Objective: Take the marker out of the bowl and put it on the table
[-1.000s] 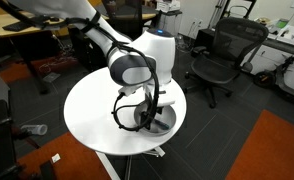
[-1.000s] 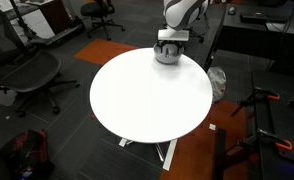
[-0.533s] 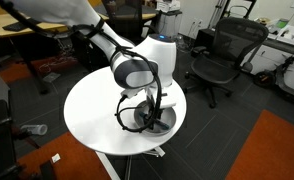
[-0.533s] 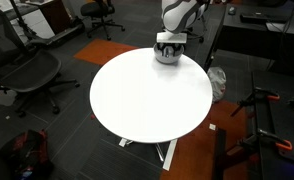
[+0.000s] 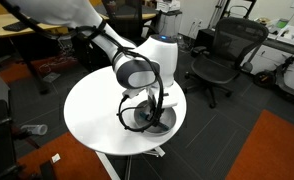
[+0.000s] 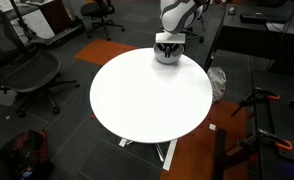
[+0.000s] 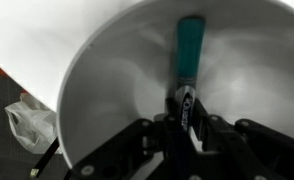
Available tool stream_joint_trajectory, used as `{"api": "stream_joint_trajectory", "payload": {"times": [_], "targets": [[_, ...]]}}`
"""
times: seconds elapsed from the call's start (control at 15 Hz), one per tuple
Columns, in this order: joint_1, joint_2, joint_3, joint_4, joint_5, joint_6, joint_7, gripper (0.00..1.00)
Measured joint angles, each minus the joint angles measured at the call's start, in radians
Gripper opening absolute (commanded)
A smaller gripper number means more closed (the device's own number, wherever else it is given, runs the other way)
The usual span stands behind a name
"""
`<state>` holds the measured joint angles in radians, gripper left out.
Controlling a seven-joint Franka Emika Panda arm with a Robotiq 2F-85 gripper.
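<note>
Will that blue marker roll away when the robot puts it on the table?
Probably a little. The marker looks round and smooth, and the table is flat, so it may roll unless laid down gently. It looks stiff and slim, so it is likely light and won't bend. Against the shiny bowl wall it could slip if nudged.

In an exterior view the cam sits fairly near, above table point(image 5: 87, 120) height. It looks down across the top, w/ bowl point(image 5: 155, 122) toward the near-right edge, arm point(image 5: 107, 40) at upper left, chair point(image 5: 225, 55) in bkgd. In an exterior view the cam is higher and farther off, facing approx. the opposite way: table point(image 6: 137, 100) mid-frame, bowl point(image 6: 167, 53) at its far edge. Both share table, bowl, arm. Wrist cam is v. close, looking down into bowl point(image 7: 117, 90), which fills most of the frame. Gripper point(image 7: 185, 112) shows at the bottom, a strip of table at upper left.
</note>
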<state>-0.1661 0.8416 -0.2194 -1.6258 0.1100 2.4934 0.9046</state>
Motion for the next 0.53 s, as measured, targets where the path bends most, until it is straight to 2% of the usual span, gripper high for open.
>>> {"api": "stream_joint_trajectory", "payload": {"times": [0.53], "targets": [[0.008, -0.064, -0.009, -0.011, 0.000, 0.008, -0.002, 0.05]]}}
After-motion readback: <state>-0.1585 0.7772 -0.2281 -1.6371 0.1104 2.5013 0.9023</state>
